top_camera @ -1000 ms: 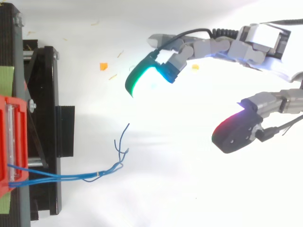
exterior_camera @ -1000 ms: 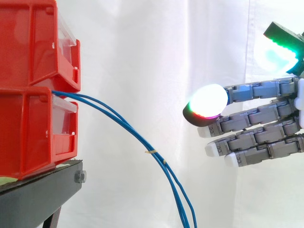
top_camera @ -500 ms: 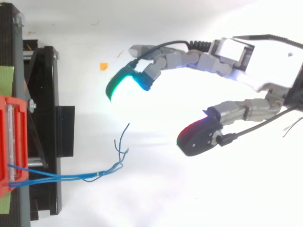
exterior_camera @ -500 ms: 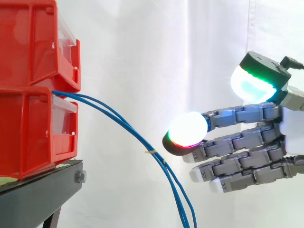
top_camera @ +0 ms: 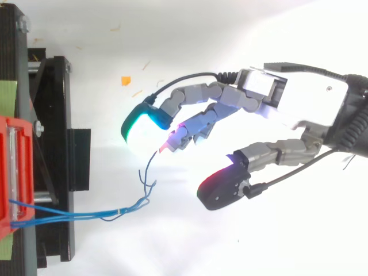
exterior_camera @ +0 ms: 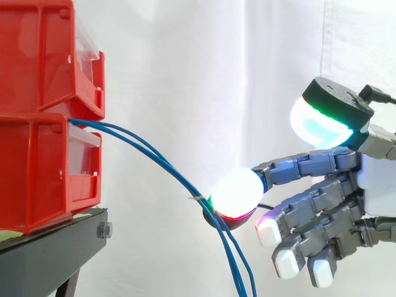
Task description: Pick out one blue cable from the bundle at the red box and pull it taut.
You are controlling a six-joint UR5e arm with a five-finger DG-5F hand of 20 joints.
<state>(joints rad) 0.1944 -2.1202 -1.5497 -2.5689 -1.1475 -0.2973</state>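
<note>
Blue cables: bundle leaves the gap btw. the lower red box and the upper bin, sags rightward, is bound by a small yellow tie, then drops out of the side view's lower edge. From above, the free ends curl near the black stand. Hand comes in from the right w/ fingers loosely spread and only slightly bent, grasping nothing. One glowing pad overlaps the bundle by the tie in side view, while a green-cyan pad sits higher. Step, as judged: reach toward the bundle, no strand singled out yet. Next move calls for parting one cable from its neighbours, pinching it btw. thumb and finger, then drawing away from the box until it is straight. Hard to tell: whether any pad touches a cable (top view suggests a gap), no. of strands, and the anchorage inside the box.
</note>
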